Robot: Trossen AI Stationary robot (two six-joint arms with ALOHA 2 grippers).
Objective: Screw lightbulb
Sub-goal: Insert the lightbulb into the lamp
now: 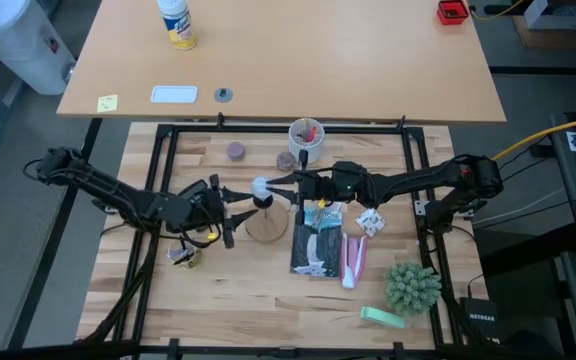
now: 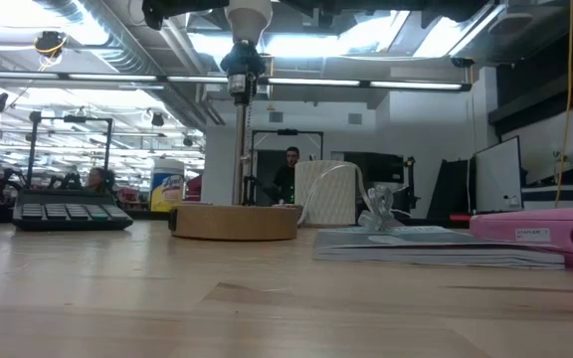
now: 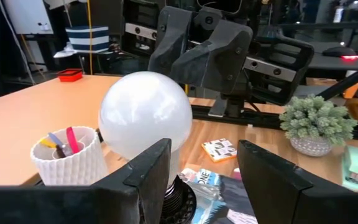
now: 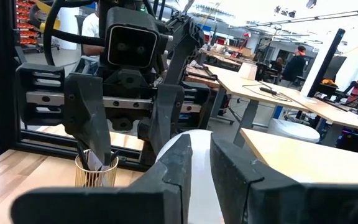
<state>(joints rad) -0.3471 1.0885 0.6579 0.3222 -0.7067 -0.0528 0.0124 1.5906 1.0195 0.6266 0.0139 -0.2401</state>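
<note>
1. The right gripper (image 1: 280,181) has its fingers drawn nearly together by the bulb (image 1: 261,187); in its own wrist view the white globe shows beyond the two dark fingers (image 4: 176,168).
2. The left gripper (image 1: 236,207) stands partly open, its fingers (image 3: 148,171) straddling the bulb's neck from the opposite side without visibly pressing it.
3. The bulb sits upright on the black socket (image 2: 242,62) atop the post of the wooden stand (image 1: 265,222), near the middle of the table. Whether the thread is started or fully home cannot be told.
4. Handling, as I judge it: the bulb is light, rigid and thin-walled, so it will crack under a hard squeeze. Its frosted globe is smooth and rounded, so a weak pinch will slip when twisted. The best hold is around the widest part of the globe, with modest force, turning about the post's axis; side load would tip the light stand.
5. Room: the two grippers face each other closely across the bulb, so either wrist's roll has little clearance from the other.
6. Just beside the stand lie a booklet (image 1: 316,248) and a pink stapler (image 1: 354,260); the cup (image 1: 305,134) stands behind, and a plant (image 1: 411,287) is well apart.
7. The table frame (image 1: 161,150) rails run along the edges, away from the work.
</note>
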